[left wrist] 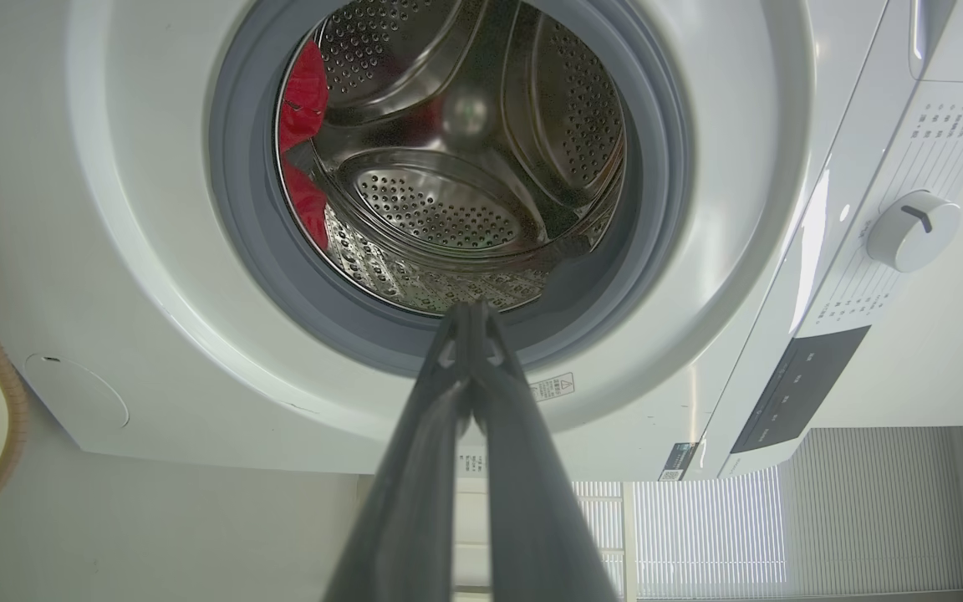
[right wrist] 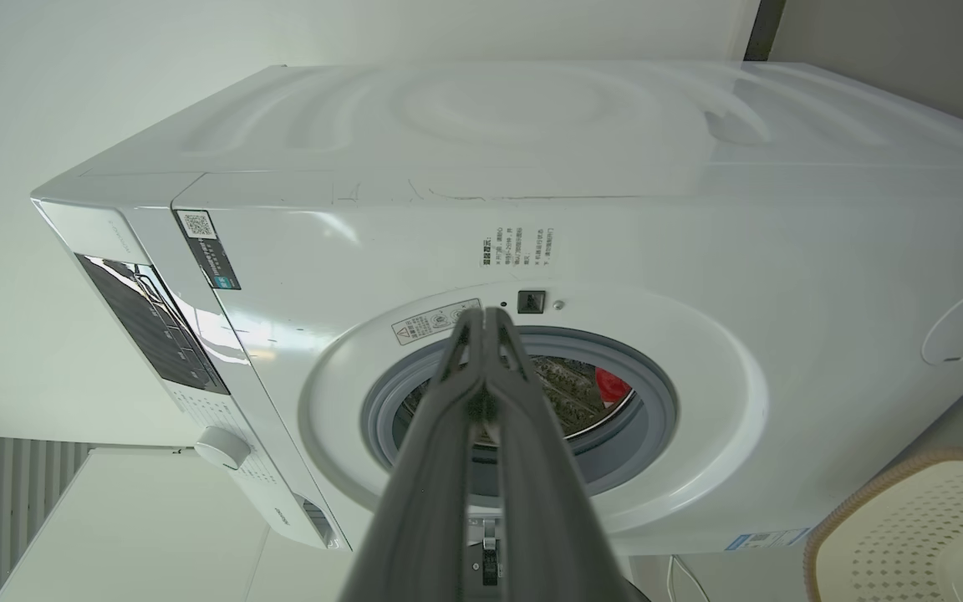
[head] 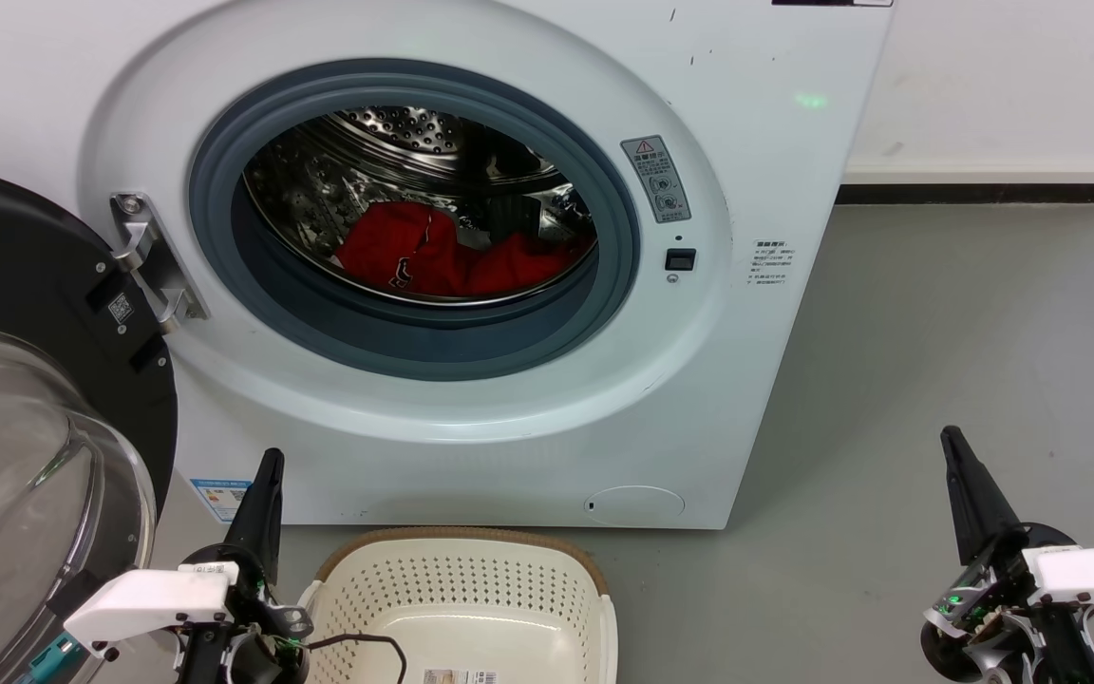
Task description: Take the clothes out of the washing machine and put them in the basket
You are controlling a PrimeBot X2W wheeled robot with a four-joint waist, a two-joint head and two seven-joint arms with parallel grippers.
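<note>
L gripper (head: pixel 270 462), R gripper (head: pixel 949 437) clenched, empty; cream plastic basket (head: pixel 460 538) set below white washing machine (head: pixel 699 380), prob. to catch red fabric clothes (head: pixel 433 255).

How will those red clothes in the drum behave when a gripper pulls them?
Probably floppy: the clothes lie crumpled in folds. They'll likely drape and drag over the grey ring. Bunched together, they may come out as one.

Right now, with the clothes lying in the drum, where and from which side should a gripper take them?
Probably pinch the raised fold at the left of the clothes, reaching straight in from the front through the grey ring. They lie bunched low on the drum floor, that ridge standing highest.
</note>
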